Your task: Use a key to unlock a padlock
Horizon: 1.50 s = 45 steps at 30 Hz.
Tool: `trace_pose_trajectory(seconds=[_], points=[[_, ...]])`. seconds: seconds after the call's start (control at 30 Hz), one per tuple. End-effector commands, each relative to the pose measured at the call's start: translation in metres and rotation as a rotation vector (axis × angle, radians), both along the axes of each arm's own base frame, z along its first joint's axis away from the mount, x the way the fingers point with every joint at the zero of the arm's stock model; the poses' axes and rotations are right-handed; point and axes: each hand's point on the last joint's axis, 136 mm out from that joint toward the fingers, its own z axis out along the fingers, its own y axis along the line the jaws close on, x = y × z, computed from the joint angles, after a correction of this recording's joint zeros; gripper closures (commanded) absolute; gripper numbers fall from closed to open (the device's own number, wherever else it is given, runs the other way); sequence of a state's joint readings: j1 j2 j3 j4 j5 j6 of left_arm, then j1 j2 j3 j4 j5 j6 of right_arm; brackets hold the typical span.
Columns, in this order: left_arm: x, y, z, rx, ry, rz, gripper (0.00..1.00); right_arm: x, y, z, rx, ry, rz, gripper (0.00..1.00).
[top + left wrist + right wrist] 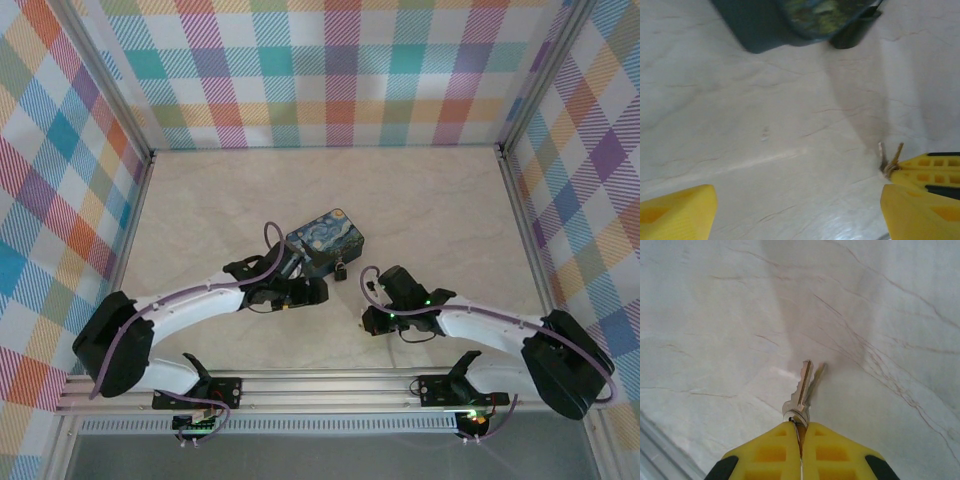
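Observation:
The small silvery key sticks out forward from my right gripper, whose yellow fingers are shut on its head, just above the marble tabletop. In the left wrist view the same key shows beside those yellow fingers. My left gripper is open over bare table, nothing between its fingers. The padlock, dark with a thin shackle, hangs at the front right side of the blue-yellow tin; it also appears as a dark block under the tin. In the top view my left gripper is just in front of the tin and my right gripper lies to its lower right.
The marble table is walled by plaid panels on three sides. An aluminium rail runs along the near edge by the arm bases. Bare tabletop stretches behind and to the right of the tin.

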<state>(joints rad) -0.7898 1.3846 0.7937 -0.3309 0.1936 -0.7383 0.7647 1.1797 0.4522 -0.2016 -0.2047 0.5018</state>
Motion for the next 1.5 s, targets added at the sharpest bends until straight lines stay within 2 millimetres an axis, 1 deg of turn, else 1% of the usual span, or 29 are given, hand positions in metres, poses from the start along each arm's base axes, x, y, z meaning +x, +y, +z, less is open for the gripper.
trace_pose_trajectory(seconds=[0.0, 0.07, 0.2, 0.33, 0.53, 0.7, 0.77, 0.9, 1.0, 1.17, 1.4, 1.47], points=[[-0.001, -0.029, 0.004, -0.142, 0.037, -0.014, 0.19, 0.004, 0.017, 0.029, 0.131, -0.114, 0.115, 1.00], [0.000, -0.036, 0.002, -0.184, 0.057, 0.000, 0.22, 0.003, 0.021, 0.040, 0.183, -0.148, 0.153, 1.00], [0.002, -0.051, 0.003, -0.268, 0.085, 0.013, 0.30, -0.001, 0.029, 0.054, 0.274, -0.174, 0.233, 1.00], [0.004, -0.059, 0.005, -0.308, 0.095, 0.010, 0.36, -0.005, 0.036, 0.064, 0.332, -0.193, 0.293, 1.00], [0.002, -0.063, 0.014, -0.336, 0.071, -0.033, 0.46, -0.001, 0.038, 0.060, 0.323, -0.164, 0.302, 1.00], [-0.003, -0.066, 0.022, -0.354, 0.034, -0.117, 0.49, 0.003, 0.042, 0.055, 0.313, -0.131, 0.306, 1.00], [-0.006, -0.067, 0.022, -0.348, 0.033, -0.148, 0.51, 0.005, 0.043, 0.057, 0.320, -0.135, 0.307, 1.00], [-0.009, -0.068, 0.014, -0.326, 0.041, -0.185, 0.54, 0.006, 0.046, 0.062, 0.333, -0.142, 0.315, 1.00], [-0.010, -0.070, 0.010, -0.329, 0.047, -0.199, 0.58, 0.007, 0.047, 0.063, 0.335, -0.141, 0.318, 1.00], [-0.011, -0.076, 0.012, -0.347, 0.045, -0.217, 0.61, 0.008, 0.047, 0.062, 0.332, -0.132, 0.318, 1.00], [-0.014, -0.076, 0.009, -0.350, 0.055, -0.227, 0.71, 0.011, 0.047, 0.062, 0.333, -0.135, 0.313, 1.00], [-0.014, -0.076, 0.008, -0.354, 0.058, -0.226, 0.72, 0.011, 0.048, 0.061, 0.333, -0.134, 0.315, 1.00]])
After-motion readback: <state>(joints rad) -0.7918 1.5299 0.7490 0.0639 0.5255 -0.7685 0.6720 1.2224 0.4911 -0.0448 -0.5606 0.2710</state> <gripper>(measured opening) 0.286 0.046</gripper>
